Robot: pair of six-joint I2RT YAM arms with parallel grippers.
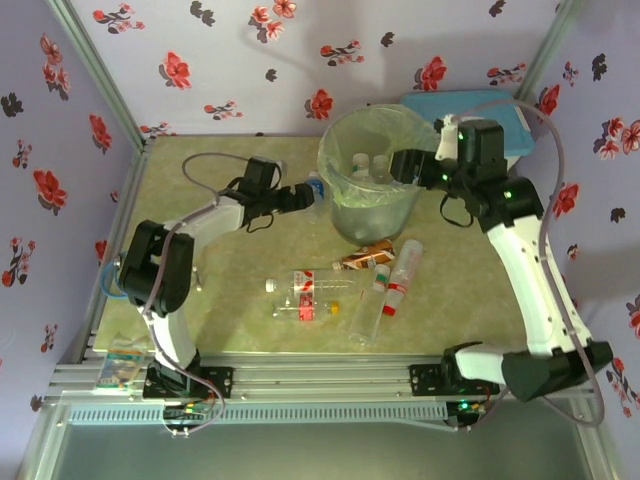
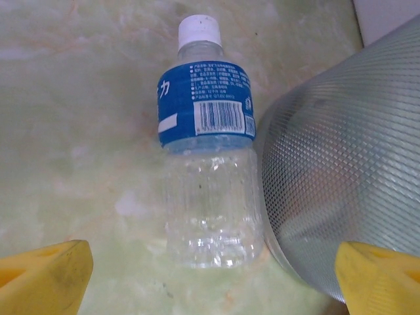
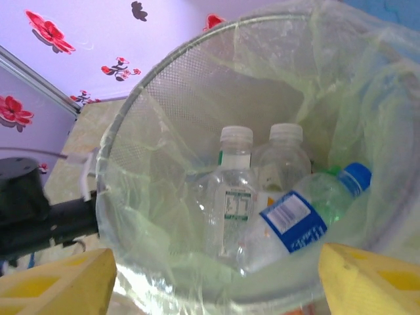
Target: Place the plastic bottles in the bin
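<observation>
A clear plastic bottle with a blue label and white cap lies on the table against the bin's mesh wall. My left gripper is open just short of the bottle's base, with its yellow fingertips wide on either side. From above, that gripper sits left of the round bin. My right gripper hovers open over the bin's right rim with nothing between its fingers. Below it, three bottles rest inside the bag-lined bin: two white-capped clear ones and a blue-labelled one.
Several bottles lie on the table in front of the bin: two clear ones, two by the right and a brown-orange one. A white box with a light-blue lid stands behind the bin. Floral walls close in the table.
</observation>
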